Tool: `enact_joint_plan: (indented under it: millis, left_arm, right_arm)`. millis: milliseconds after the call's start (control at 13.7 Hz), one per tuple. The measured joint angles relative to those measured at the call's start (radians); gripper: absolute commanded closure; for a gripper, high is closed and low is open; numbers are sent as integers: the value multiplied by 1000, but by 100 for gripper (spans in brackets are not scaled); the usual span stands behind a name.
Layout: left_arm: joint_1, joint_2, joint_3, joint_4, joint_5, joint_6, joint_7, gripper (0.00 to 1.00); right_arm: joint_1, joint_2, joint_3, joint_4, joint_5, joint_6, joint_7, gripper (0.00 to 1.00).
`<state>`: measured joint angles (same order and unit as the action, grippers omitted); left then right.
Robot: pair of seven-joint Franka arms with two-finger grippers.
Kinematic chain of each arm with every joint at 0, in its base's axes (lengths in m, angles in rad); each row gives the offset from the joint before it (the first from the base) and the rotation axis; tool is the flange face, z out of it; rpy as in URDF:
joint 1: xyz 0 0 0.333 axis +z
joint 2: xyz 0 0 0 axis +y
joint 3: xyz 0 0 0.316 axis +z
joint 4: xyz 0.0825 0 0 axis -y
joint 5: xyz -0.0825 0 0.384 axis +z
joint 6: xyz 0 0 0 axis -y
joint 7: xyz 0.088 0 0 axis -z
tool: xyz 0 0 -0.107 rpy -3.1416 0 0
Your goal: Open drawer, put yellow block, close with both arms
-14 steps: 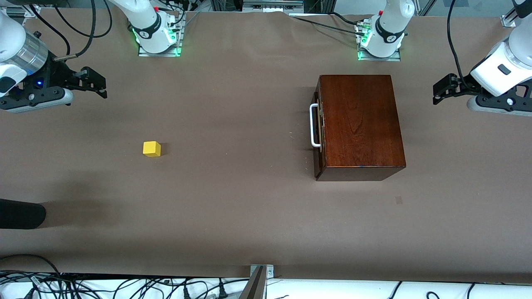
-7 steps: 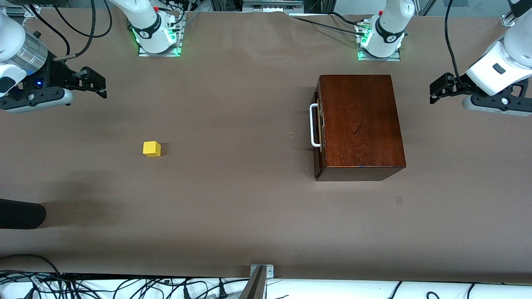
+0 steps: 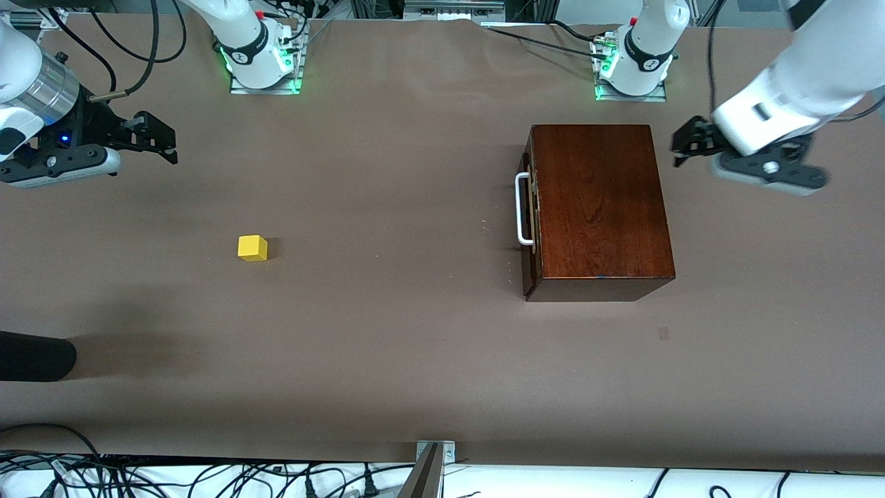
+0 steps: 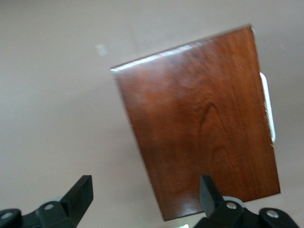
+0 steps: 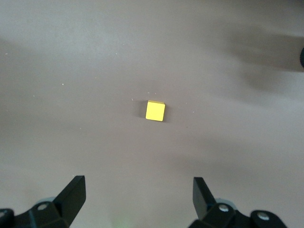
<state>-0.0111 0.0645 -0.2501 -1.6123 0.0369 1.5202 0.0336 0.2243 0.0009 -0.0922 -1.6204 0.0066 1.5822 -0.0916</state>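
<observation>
Clearly drawer (image 3: 529,207) shut, flush in mahogany box (image 3: 598,207); white U-handle (image 3: 523,209) on box face toward right arm's end of table, long axis running nearer-farther from front camera. Left gripper (image 3: 684,144) released, jaws spread, in air just beside box's top corner on face away from handle; must cross over box to reach it. Yellow block (image 3: 252,247) on table (image 3: 387,346) well apart from box, toward right arm's end. Right gripper (image 3: 162,142) released, waiting, block ahead between its fingers in wrist view.
</observation>
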Motion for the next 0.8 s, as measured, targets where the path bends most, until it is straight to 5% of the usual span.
enact_joint_plan:
  millis: [365, 802]
  left_arm:
    - [-43, 139, -81, 38, -44, 28, -41, 0]
    - [-203, 222, -84, 54, -56, 210, -394, 0]
  right_arm:
    - [0, 0, -1, 0, 0, 0, 0, 0]
    - [-1, 0, -4, 0, 0, 0, 0, 0]
